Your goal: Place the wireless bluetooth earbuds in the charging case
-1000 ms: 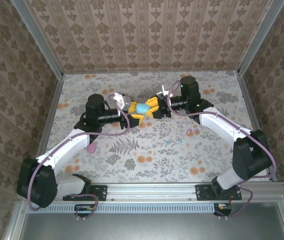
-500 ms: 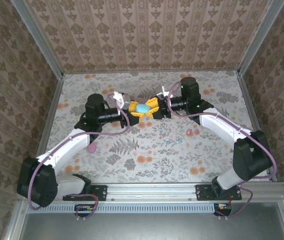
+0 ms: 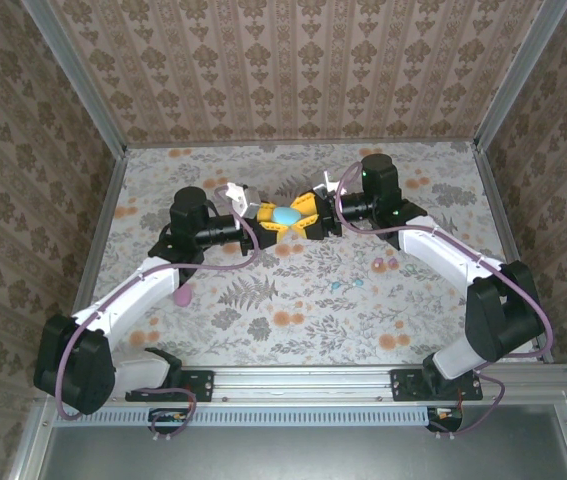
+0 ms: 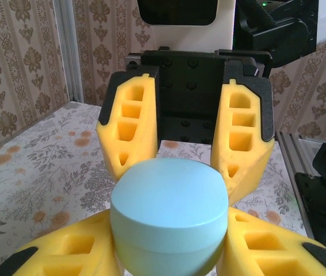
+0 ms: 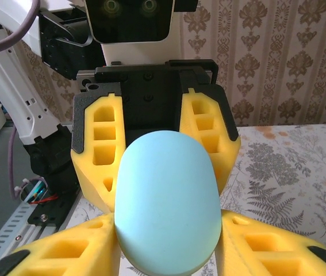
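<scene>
**Cyan charging case [image 3: 285, 214] closed, caught between both arms**

It sits over the middle of the tabletop [image 3: 263, 335], where the two arms meet nose to nose. The left arm's fingers [image 4: 94, 230] pinch its sides. The right arm's fingers [image 5: 254, 236] flank it from the opposite end; whether they press it or stand just clear, I cannot tell. Its long axis seems to run roughly from one wrist to the other, across the tabletop, with the seam level in the left wrist view. The pink earbuds [image 3: 377, 266] and cyan earbuds [image 3: 338, 285] lie loose on the tabletop to the case's near right. They are well apart from it, nearer the right arm, and too small to show an axis.
</scene>
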Robot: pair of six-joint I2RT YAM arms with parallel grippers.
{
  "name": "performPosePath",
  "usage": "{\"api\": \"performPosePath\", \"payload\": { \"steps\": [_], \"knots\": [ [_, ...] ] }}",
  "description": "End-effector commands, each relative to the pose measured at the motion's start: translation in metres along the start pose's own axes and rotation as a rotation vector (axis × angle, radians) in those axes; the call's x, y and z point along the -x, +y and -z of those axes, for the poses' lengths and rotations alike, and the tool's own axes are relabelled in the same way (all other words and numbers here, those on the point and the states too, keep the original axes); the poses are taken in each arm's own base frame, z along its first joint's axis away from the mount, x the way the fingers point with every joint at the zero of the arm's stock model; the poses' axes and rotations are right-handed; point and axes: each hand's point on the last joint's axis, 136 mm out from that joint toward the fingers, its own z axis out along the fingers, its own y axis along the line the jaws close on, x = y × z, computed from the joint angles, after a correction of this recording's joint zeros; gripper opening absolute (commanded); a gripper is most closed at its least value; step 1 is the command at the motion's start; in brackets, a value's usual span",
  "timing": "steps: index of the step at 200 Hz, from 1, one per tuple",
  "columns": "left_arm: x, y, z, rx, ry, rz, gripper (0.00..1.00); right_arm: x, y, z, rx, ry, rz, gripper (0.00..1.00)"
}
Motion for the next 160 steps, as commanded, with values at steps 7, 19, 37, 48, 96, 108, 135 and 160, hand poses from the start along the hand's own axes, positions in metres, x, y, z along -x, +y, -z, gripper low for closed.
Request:
{"api": "performPosePath", "payload": {
  "steps": [7,19,37,48,96,108,135,160],
  "knots": [
    [0.014,-0.006,-0.002,-0.017,-0.038,-0.05,0.27,0.012,-0.005,0.004,-0.075,0.004,0.003,0.5],
    [0.015,-0.008,-0.001,-0.019,-0.046,-0.056,0.26,0.012,-0.005,0.007,-0.087,0.008,-0.007,0.5],
    [0.015,-0.012,0.0,-0.031,-0.053,-0.064,0.26,0.012,-0.008,0.008,-0.104,0.012,-0.039,0.53],
    [0.016,-0.016,0.0,-0.042,-0.054,-0.071,0.25,0.012,-0.012,0.009,-0.123,0.016,-0.058,0.53],
    [0.012,-0.02,-0.001,-0.052,-0.048,-0.092,0.23,0.021,-0.019,0.011,-0.136,-0.011,-0.139,0.59],
    [0.013,-0.02,-0.001,-0.05,-0.049,-0.094,0.23,0.023,-0.021,0.012,-0.139,-0.017,-0.16,0.6],
    [0.013,-0.02,-0.001,-0.05,-0.049,-0.099,0.23,0.026,-0.027,0.015,-0.149,-0.023,-0.201,0.61],
    [0.012,-0.02,-0.001,-0.048,-0.047,-0.099,0.23,0.028,-0.028,0.017,-0.148,-0.027,-0.226,0.63]
  ]
}}
